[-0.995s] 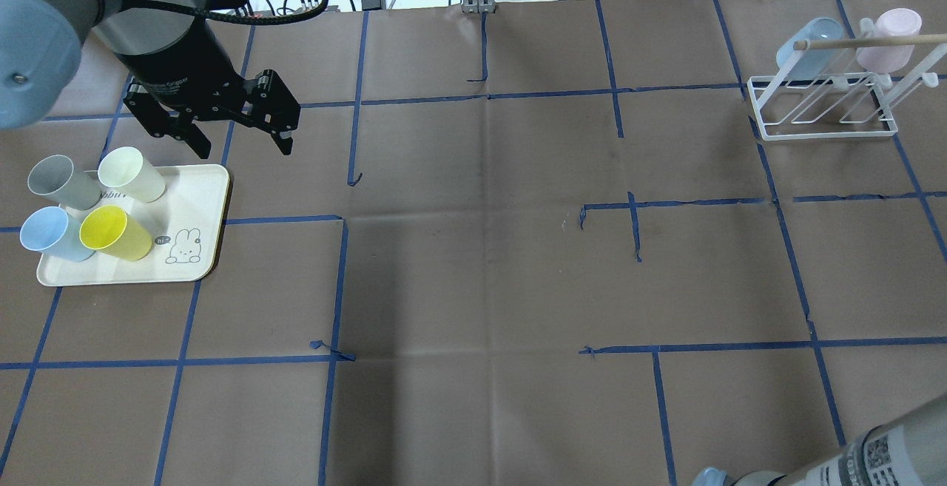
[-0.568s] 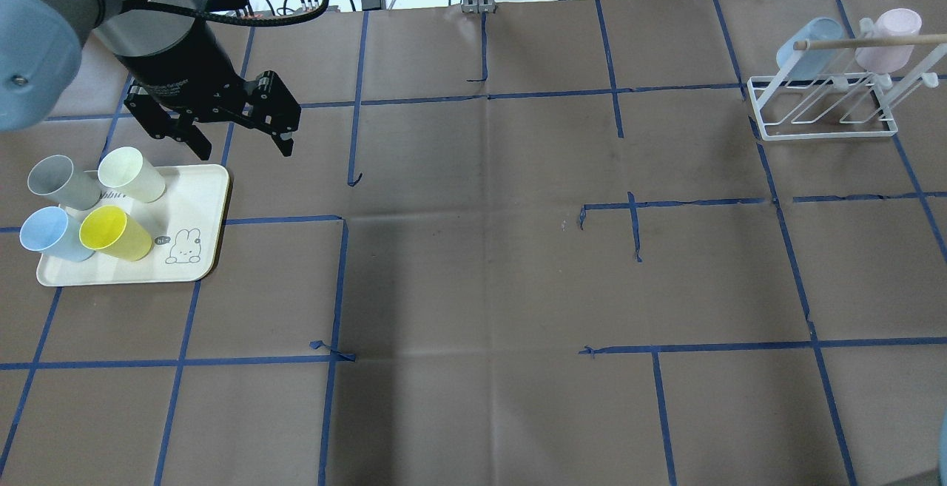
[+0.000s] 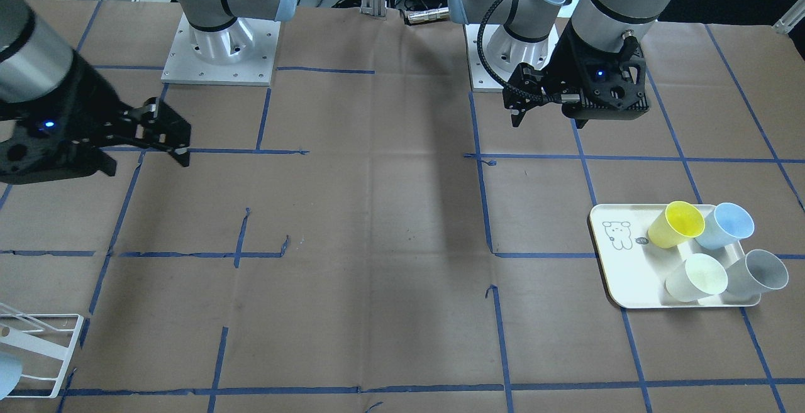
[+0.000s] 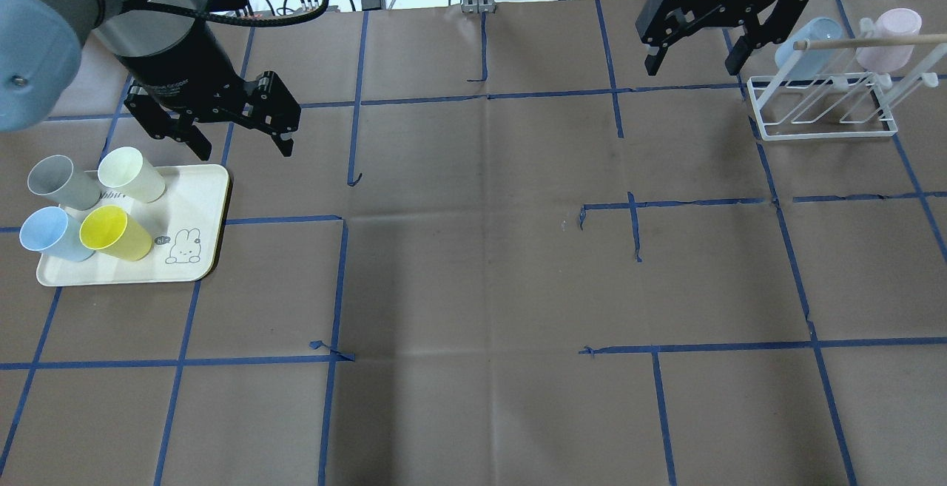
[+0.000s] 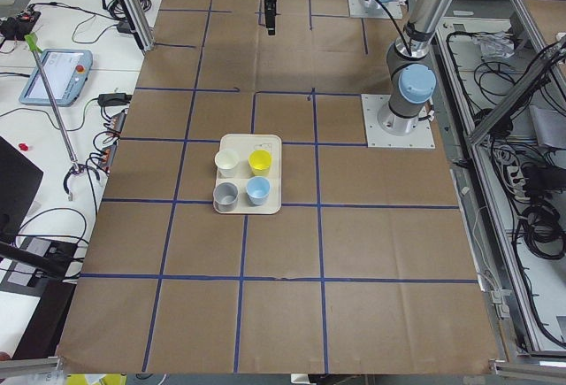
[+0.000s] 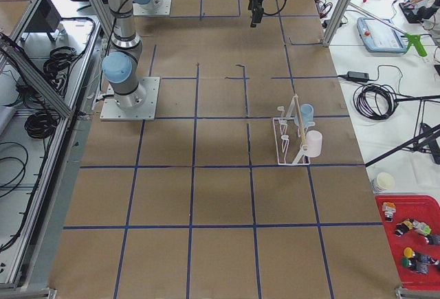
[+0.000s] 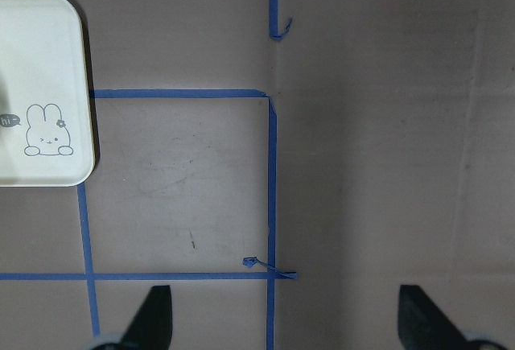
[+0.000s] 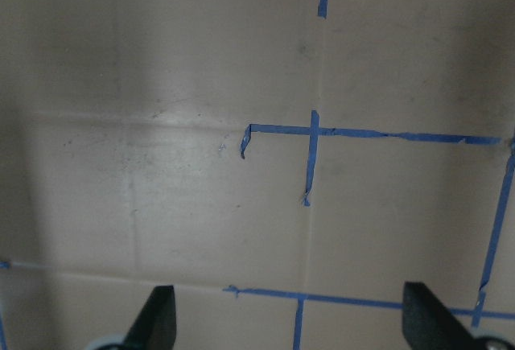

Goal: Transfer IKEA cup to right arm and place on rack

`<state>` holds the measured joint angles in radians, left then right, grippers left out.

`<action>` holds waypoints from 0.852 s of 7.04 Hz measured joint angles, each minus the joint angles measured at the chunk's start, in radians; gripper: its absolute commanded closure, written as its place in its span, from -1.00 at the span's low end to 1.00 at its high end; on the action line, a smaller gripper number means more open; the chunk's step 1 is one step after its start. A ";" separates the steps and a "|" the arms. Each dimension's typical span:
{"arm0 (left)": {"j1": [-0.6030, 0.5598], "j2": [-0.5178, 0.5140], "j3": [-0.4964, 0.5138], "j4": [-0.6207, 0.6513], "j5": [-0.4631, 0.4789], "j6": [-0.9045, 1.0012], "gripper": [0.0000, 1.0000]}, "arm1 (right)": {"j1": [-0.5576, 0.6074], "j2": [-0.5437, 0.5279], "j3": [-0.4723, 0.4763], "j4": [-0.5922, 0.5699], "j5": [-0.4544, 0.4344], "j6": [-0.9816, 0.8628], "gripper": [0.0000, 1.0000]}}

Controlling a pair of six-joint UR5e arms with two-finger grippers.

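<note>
Left gripper (image 4: 244, 147) hangs wide open and empty just beyond the tray (image 4: 196, 249); right gripper (image 4: 692, 68), likewise wide open and empty, hovers away from the rack (image 4: 821, 127), well apart from the tray; four cups stand mouth-up on the tray, the yellow cup (image 4: 132, 174) nearest the left gripper. Step in hand, as judged: the pick; the left gripper should straddle one cup's wall, clear of its close neighbours, leaving body free for the right gripper's take.

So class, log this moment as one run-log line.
left hand: open, empty, aloft | right hand: open, empty, aloft | tray: four cups | rack: two cups | handover: not started
</note>
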<state>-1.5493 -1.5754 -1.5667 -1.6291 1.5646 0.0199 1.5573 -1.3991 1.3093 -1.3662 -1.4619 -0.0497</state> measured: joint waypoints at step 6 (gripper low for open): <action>0.000 0.000 0.003 0.000 -0.001 0.000 -0.99 | 0.089 -0.224 0.201 -0.002 -0.074 0.095 -0.99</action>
<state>-1.5493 -1.5754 -1.5632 -1.6291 1.5631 0.0200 1.6467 -1.6233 1.5106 -1.3679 -1.5357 0.0455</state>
